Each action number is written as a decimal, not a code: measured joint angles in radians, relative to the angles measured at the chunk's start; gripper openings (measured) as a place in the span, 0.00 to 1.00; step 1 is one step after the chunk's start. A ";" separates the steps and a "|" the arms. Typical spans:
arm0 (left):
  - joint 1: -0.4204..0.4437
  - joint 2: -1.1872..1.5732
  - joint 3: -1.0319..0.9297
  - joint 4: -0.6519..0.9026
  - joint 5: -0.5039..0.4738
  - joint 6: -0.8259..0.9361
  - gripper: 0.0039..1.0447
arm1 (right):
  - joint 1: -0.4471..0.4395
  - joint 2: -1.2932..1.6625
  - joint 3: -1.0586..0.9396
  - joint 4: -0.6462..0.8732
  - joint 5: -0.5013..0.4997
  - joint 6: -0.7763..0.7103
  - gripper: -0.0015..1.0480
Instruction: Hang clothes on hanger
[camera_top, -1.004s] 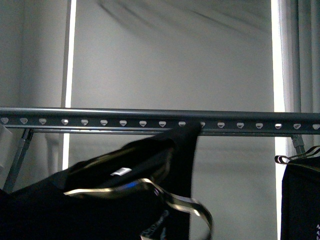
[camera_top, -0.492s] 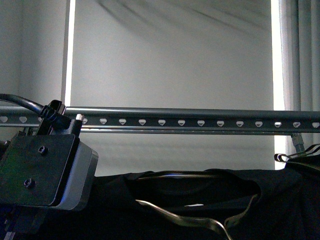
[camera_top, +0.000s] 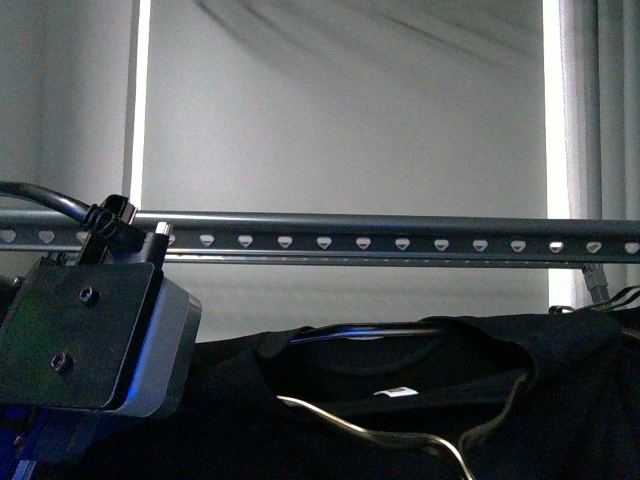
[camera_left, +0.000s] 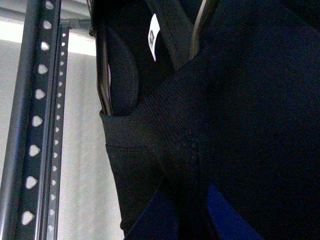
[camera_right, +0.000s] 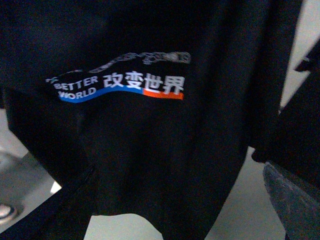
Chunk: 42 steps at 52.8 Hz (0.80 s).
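Observation:
The black T-shirt (camera_top: 420, 410) stretches across the bottom of the front view below the rail, its collar open and its small white neck label (camera_top: 397, 391) showing. A thin metal hanger (camera_top: 360, 432) runs through the collar. My left gripper (camera_left: 184, 220) is shut on the shirt's shoulder, with blue fingers (camera_left: 226, 217) on either side of the fabric; its wrist housing (camera_top: 90, 340) fills the lower left of the front view. My right gripper (camera_right: 175, 220) is open, and the shirt's printed front (camera_right: 120, 85) with "BETTER WORLD" lettering hangs between its jaws.
A grey slotted rail (camera_top: 400, 240) runs horizontally above the shirt and also shows in the left wrist view (camera_left: 35, 125). A pale blind is behind it. Another hanger's tip (camera_top: 618, 296) shows at the far right, by the curtain.
The T-shirt and hanger have risen a little toward the rail, and the neck label is more exposed. My left wrist housing has shifted slightly right and up.

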 joint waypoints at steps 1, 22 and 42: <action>-0.002 0.000 0.000 0.000 0.003 0.002 0.04 | -0.028 0.049 0.014 0.040 -0.047 -0.032 0.93; 0.004 0.002 0.000 0.000 -0.003 0.006 0.04 | 0.011 0.713 0.340 0.721 -0.012 -0.904 0.93; 0.004 0.002 0.000 0.000 -0.005 0.006 0.04 | 0.144 0.932 0.602 0.599 0.072 -1.298 0.93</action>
